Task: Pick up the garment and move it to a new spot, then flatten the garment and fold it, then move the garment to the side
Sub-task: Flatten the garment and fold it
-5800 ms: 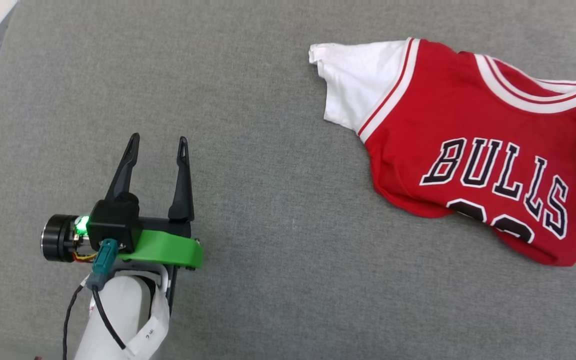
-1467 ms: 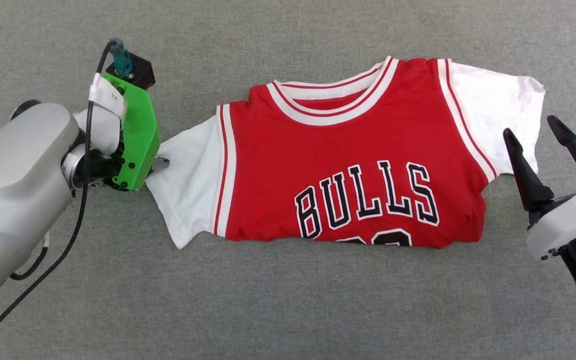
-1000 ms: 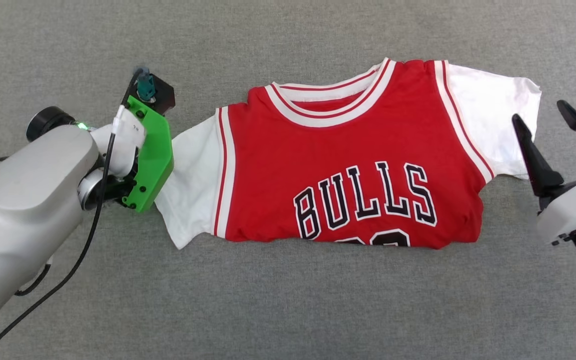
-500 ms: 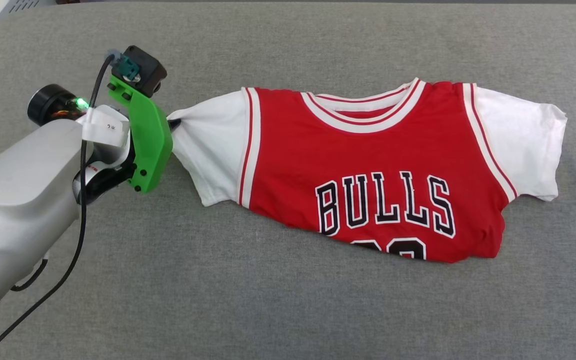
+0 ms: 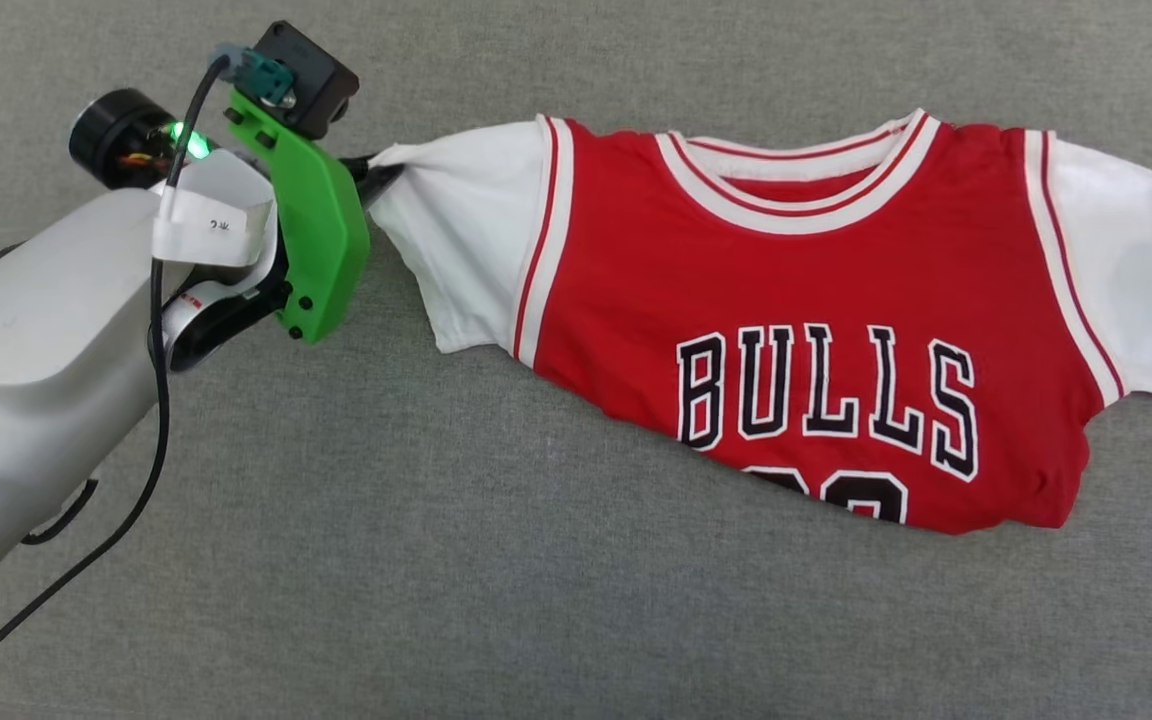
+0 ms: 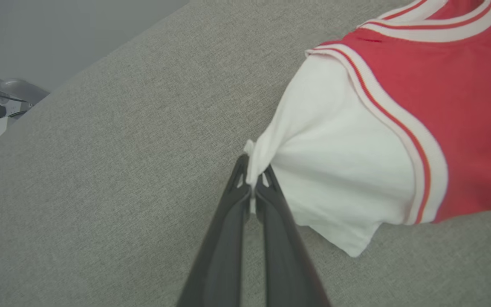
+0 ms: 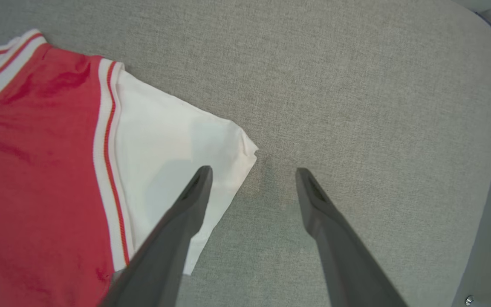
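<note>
- Across the grey fabric surface (image 5: pixel 456 560), the red Bulls jersey (image 5: pixel 806 290) lies front up.
- Left gripper (image 6: pixel 252 172): fingers clamped together on the edge of one white sleeve (image 6: pixel 335 170).
- Right gripper (image 7: pixel 254 171): fingers wide apart, one tip over the other sleeve (image 7: pixel 173 140), near its hem.

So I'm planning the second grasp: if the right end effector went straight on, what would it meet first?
Probably the white sleeve corner of the garment, just ahead of the open right end effector; otherwise the grey cushion beneath. Height above it is unclear.
</note>
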{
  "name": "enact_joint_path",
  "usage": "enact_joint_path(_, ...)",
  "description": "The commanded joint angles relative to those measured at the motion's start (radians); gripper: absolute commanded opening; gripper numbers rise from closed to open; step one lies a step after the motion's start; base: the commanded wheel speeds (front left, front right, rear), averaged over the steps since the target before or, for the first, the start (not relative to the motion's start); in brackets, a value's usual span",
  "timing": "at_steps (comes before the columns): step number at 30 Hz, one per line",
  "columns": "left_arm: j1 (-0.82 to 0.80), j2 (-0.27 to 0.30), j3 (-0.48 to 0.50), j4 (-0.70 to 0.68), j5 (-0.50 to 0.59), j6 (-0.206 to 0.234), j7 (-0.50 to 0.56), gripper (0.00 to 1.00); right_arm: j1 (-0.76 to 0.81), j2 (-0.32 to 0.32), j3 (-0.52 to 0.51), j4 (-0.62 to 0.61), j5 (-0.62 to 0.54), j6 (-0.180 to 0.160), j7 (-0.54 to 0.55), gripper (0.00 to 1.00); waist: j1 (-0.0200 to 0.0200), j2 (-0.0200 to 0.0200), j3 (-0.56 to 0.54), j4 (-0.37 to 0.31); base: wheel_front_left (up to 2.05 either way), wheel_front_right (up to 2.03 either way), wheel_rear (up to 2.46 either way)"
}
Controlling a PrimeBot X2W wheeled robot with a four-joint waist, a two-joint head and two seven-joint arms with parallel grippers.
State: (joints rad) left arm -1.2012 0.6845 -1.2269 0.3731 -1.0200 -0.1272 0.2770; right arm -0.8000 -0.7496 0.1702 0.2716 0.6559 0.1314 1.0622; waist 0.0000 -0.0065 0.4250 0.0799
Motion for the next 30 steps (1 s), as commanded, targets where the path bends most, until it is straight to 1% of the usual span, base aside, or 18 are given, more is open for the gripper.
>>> enact_joint_path(1,-0.025,0.004,0.006,-0.01,0.012,0.007,-0.008,0.0,-0.02,0.017,-0.005,0.019,-0.013,-0.001,0.006,1.0,0.0,0.0065,0.052,0.026,0.0,0.0,0.0)
enact_joint_path(4,-0.036,0.006,0.011,-0.027,0.018,0.012,-0.015,0.0,-0.029,0.052,-0.019,0.053,-0.031,-0.001,-0.002,1.0,0.0,0.0065,0.08,0.032,0.0,0.0,0.0)
enact_joint_path(8,-0.045,0.009,0.015,-0.037,0.023,0.016,-0.022,0.0,-0.014,0.079,-0.022,0.093,-0.067,-0.001,-0.038,1.0,0.0,0.0065,0.109,0.036,0.0,0.0,0.0)
enact_joint_path(11,-0.049,0.009,0.017,-0.037,0.025,0.016,-0.027,0.0,0.015,0.089,-0.01,0.122,-0.089,-0.001,-0.072,1.0,0.0,0.0065,0.123,0.038,0.0,0.0,0.0)
enact_joint_path(18,-0.048,0.008,0.015,-0.027,0.021,0.016,-0.028,0.0,0.076,0.103,0.027,0.179,-0.076,-0.001,-0.075,1.0,0.0,0.0065,0.131,0.033,0.0,0.0,0.0)
enact_joint_path(19,-0.047,0.008,0.015,-0.024,0.02,0.015,-0.029,0.0,0.077,0.104,0.03,0.181,-0.073,-0.001,-0.078,0.64,0.0,0.0065,0.128,0.031,0.0,0.0,0.0)
enact_joint_path(20,-0.044,0.007,0.014,-0.02,0.019,0.015,-0.029,0.0,0.075,0.103,0.03,0.182,-0.07,-0.001,-0.087,0.0,0.0,0.0065,0.123,0.029,0.0,0.0,0.0)
enact_joint_path(25,-0.026,0.001,0.01,0.006,0.009,0.013,-0.039,0.0,0.048,0.098,0.014,0.2,-0.075,-0.001,-0.16,0.0,0.0,0.0065,0.076,0.019,0.0,0.0,0.0)
enact_joint_path(30,-0.013,0.007,0.012,0.02,0.011,0.011,-0.073,0.0,0.021,0.097,0.009,0.194,-0.064,-0.001,-0.277,0.0,0.0,0.0065,-0.003,0.004,0.0,0.0,0.0)
